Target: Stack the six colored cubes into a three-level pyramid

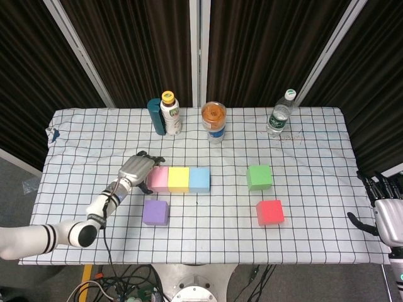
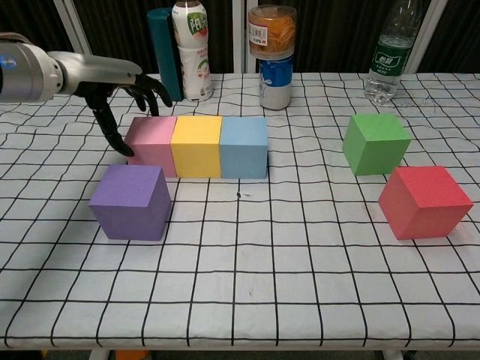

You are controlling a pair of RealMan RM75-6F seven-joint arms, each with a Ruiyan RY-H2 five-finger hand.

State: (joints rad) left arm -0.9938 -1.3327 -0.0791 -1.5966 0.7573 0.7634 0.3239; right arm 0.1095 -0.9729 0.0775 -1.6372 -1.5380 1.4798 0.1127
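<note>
Nearest the robot, the purple cube (image 2: 130,201) sits alone on the checked tablecloth (image 2: 247,285), and over on the other side the red cube (image 2: 424,202) rests turned at an angle, well apart from it. The right hand (image 1: 388,214) hangs off the table's edge, fingers spread, holding nothing. One step back, the green cube (image 2: 376,142) stands just behind the red one, also turned. Now the base row: pink cube (image 2: 151,145), yellow cube (image 2: 196,145) and blue cube (image 2: 244,146) side by side, faces touching, all on the cloth, nothing stacked yet. The left hand (image 2: 120,86) hovers just beside the pink cube's outer end, its fingers (image 2: 112,129) apart and curled downward, empty, the tips close to the cube but not clearly on it. At the far edge stand a teal cylinder (image 2: 160,51), a white drink bottle (image 2: 191,49), a clear jar (image 2: 271,31) sitting on a blue can (image 2: 275,82), and a water bottle (image 2: 389,55).
</note>
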